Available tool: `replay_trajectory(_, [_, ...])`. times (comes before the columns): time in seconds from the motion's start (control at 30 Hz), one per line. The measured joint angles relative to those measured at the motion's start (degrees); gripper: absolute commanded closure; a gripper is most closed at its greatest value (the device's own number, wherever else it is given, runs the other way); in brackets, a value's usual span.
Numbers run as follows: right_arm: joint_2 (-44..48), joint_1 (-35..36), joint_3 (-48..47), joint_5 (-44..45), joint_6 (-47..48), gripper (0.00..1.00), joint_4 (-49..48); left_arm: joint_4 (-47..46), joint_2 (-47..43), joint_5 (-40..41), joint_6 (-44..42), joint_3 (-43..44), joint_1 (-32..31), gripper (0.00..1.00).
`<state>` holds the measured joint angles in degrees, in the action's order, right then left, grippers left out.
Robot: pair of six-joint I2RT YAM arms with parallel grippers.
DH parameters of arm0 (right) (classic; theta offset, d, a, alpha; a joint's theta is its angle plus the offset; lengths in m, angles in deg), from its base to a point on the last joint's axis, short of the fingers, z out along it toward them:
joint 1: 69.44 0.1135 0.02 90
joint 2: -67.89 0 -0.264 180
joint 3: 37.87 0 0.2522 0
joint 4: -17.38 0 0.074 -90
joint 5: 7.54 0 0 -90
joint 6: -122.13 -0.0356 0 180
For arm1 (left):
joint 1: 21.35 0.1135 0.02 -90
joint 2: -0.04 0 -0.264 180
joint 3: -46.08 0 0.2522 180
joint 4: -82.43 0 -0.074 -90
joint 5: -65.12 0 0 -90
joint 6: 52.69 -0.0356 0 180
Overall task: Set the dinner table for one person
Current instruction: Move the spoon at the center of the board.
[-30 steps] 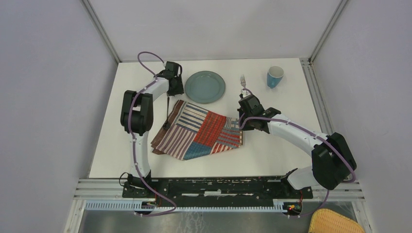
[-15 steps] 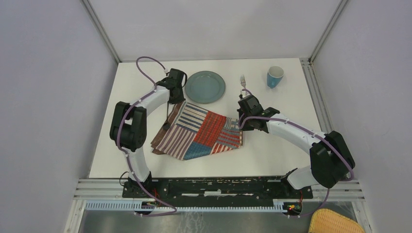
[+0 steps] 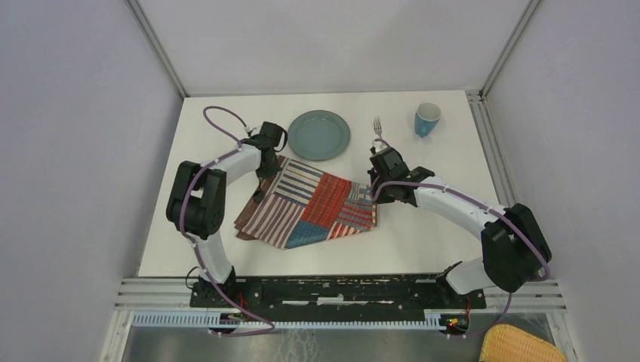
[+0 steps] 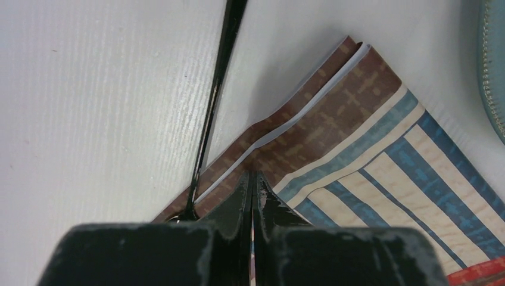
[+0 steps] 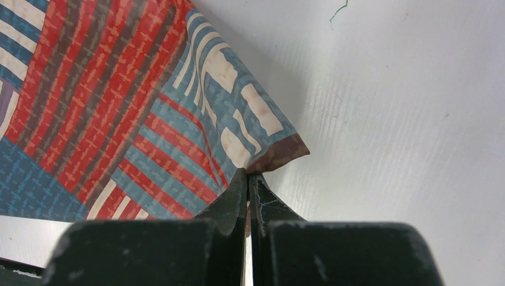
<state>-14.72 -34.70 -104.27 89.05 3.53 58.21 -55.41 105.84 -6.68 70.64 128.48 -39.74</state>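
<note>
One each: plate (image 3: pixel 318 135), fork (image 3: pixel 376 128), cup (image 3: pixel 426 119), placemat (image 3: pixel 317 204)

Dinner table (image 3: pixel 423 234), white, flat, matte, rail-edged

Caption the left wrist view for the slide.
Left gripper shut on folded edge of striped placemat, black utensil handle beside it on white table.

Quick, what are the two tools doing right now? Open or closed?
Left tool: closed, pinching the placemat's edge.
Right tool: closed, pinching the placemat's corner.
</note>
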Motion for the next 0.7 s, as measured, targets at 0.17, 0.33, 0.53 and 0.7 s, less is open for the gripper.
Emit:
replay_trajectory(0.17, [0.0,0.0,0.0,-0.24,0.46,1.0,-0.02,0.63,-0.57,2.8,1.86,0.0,0.0,0.98])
replay_trajectory(0.33, [0.02,-0.26,0.0,-0.66,0.83,1.0,-0.02,2.6,-0.61,4.79,3.56,0.0,0.04,0.97])
replay_trajectory(0.53, [0.04,-0.68,0.0,-1.46,1.09,1.0,-0.02,3.26,-0.59,5.77,4.46,0.0,0.22,0.97])
replay_trajectory(0.7, [0.04,-1.01,0.0,-1.9,1.09,1.0,-0.02,3.3,-0.46,5.81,5.03,0.0,0.81,0.97])
